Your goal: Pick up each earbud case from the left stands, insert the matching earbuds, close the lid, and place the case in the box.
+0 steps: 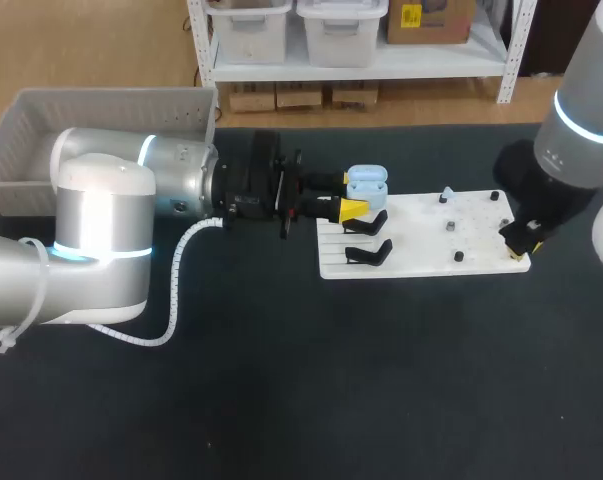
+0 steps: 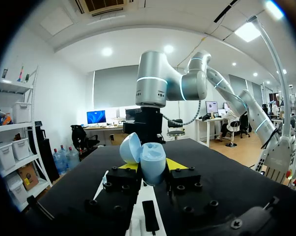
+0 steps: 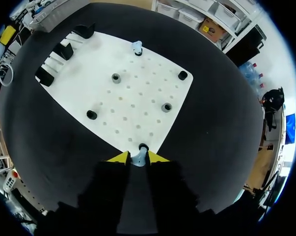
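A dark tabletop point(image 1: 281, 400) carries a white board point(image 1: 421, 245). At the board's nearest right corner, the right pincer point(image 1: 519, 245) points down over a black peg point(image 3: 143, 146). Its yellow tips are closing in on both sides of a pale blue earbud point(image 3: 138, 158) sitting there, but it is not yet clamped on the earbud.

Three black stands point(image 1: 367, 237) sit on the board's left end. Just beyond them, the left pincer point(image 1: 353, 207) reaches in level from the left. It is clamped on a pale blue case point(image 1: 366, 182) held above the board's far left corner, lid open.

A second earbud point(image 1: 448, 190) rests on a peg at the board's far edge. A grey box point(image 1: 41, 130) stands at the far left of the tabletop, behind the left arm.

The step in hand appears to be fetching the first earbud for the open case. Next, the right arm likely needs to grip the earbud, lift it straight off its peg and carry it across to the case. The earbud must then be lined up with the matching well.
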You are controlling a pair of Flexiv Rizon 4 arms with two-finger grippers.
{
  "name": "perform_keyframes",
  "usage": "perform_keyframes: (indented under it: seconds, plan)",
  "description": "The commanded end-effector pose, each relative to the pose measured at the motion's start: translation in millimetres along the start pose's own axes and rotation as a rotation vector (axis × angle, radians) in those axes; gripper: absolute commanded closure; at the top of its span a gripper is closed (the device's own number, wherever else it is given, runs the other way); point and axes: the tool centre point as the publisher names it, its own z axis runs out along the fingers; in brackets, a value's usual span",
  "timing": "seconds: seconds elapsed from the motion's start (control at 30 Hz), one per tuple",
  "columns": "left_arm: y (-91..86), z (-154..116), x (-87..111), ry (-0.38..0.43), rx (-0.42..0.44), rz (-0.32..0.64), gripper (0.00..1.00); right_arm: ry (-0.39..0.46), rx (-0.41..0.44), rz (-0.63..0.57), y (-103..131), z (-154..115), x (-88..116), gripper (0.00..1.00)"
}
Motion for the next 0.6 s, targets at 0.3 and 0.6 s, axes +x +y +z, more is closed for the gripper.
perform_keyframes:
  seconds: [0.3,0.6]
  plan:
    - [-1.2,0.4,0.9,-0.002,-0.006,0.003,1.0,-0.008,0.011,0.005,1.8,0.0,1.2,1.0]
    - [-1.2,0.4,0.9,-0.002,-0.006,0.003,1.0,-0.017,0.029,-0.002,10.6,-23.2,1.1,1.0]
